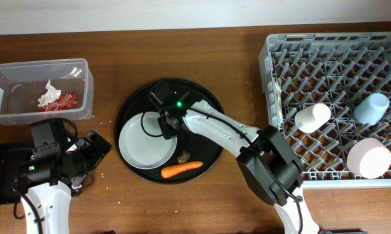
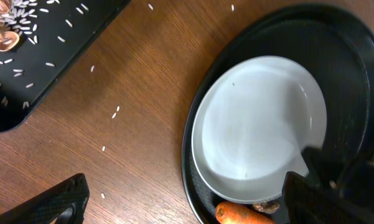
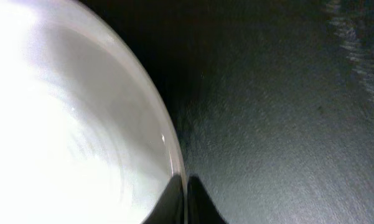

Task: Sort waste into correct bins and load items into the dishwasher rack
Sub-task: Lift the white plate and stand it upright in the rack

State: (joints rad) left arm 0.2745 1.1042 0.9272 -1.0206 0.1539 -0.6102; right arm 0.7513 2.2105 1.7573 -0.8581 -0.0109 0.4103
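A round white plate (image 1: 142, 140) lies on the large round black tray (image 1: 205, 107). My right gripper (image 1: 167, 125) is shut on the plate's right rim; in the right wrist view its two dark fingers pinch the thin white edge of the plate (image 3: 62, 124) at the gripper (image 3: 185, 202). A small orange carrot (image 1: 181, 169) and a brownish scrap (image 1: 184, 156) lie on the round tray just below the plate. My left gripper (image 1: 91, 151) hangs open left of the round tray. In the left wrist view that gripper (image 2: 190, 202) spans bare wood, the plate (image 2: 261, 127) and the carrot (image 2: 239, 215).
The clear tub (image 1: 86, 71) at the back left holds a red wrapper (image 1: 66, 99) and white tissue (image 1: 50, 94). The shallow black tray (image 1: 0, 162) with grainy scraps sits under my left arm. The grey rack (image 1: 273, 71) at right holds a small white cup (image 1: 312, 117), a light blue cup (image 1: 371, 108) and a white bowl (image 1: 369, 158).
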